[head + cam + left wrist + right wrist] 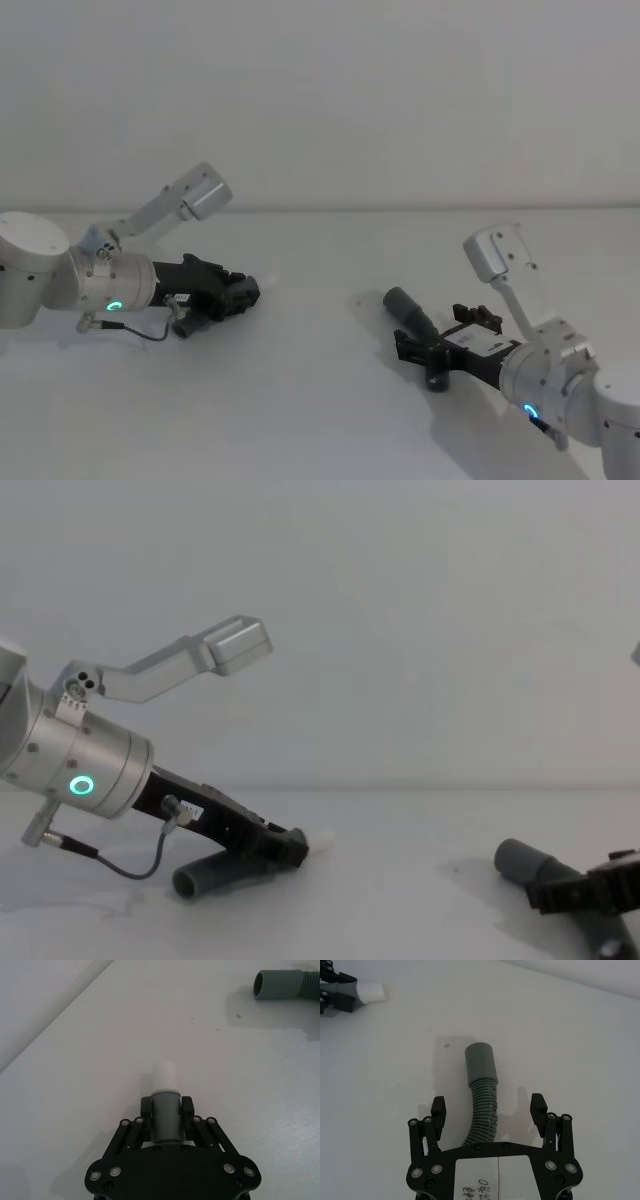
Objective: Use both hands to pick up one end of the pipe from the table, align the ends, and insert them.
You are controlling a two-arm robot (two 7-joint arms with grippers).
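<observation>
The pipe is in two pieces, well apart over the white table (320,420). The short piece (215,870) is pinched at its grey cuff (165,1130) by the left gripper (167,1106). That arm slants low from the left, and a white tip (164,1074) pokes forward past the fingers. The longer ribbed piece (482,1092) rests on the table at the right, its smooth cuff (480,1062) pointing away from the right gripper (489,1105). That gripper's fingers are spread wide on either side of the hose without touching it. The hose's rear end pokes out past the near side of that gripper.

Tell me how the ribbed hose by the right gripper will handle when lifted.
Probably bendy: the ribbed hose already curves, so its cuff may droop. Round, so it may roll on the table if the open right gripper nudges it.
</observation>
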